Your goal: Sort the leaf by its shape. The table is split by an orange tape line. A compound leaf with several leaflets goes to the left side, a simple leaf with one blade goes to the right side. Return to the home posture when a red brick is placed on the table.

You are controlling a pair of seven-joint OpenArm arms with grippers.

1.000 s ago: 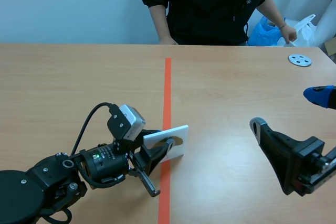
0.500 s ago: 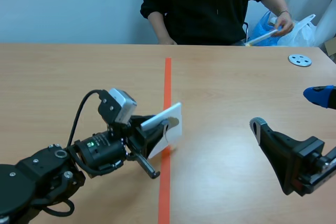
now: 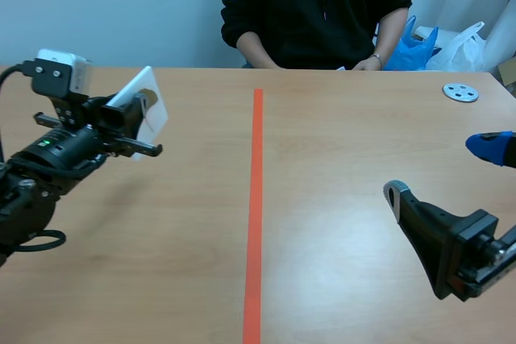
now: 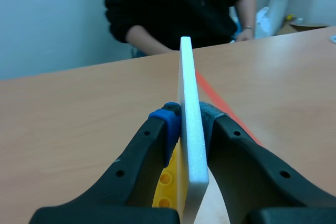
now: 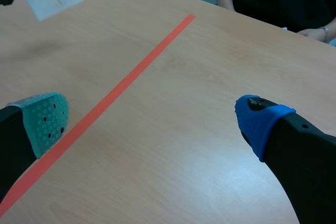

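Card [image 4: 189, 77]: likely light, stiff foam; edge-held, left of tape line [image 3: 255, 199].
Left gripper [image 4: 190, 121]: clamped on it.
Right gripper [image 5: 155, 121]: spread, empty.

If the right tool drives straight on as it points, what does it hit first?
Probably the right tool meets bare table near the orange tape line; no object lies in that path. Depth is unclear.

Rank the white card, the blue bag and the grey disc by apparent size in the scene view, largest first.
1. white card, held by the left gripper; looks slightly larger, but it is nearer the camera, so unsure.
2. blue bag, partly hidden behind the person's arm.
3. grey disc, clearly smallest.
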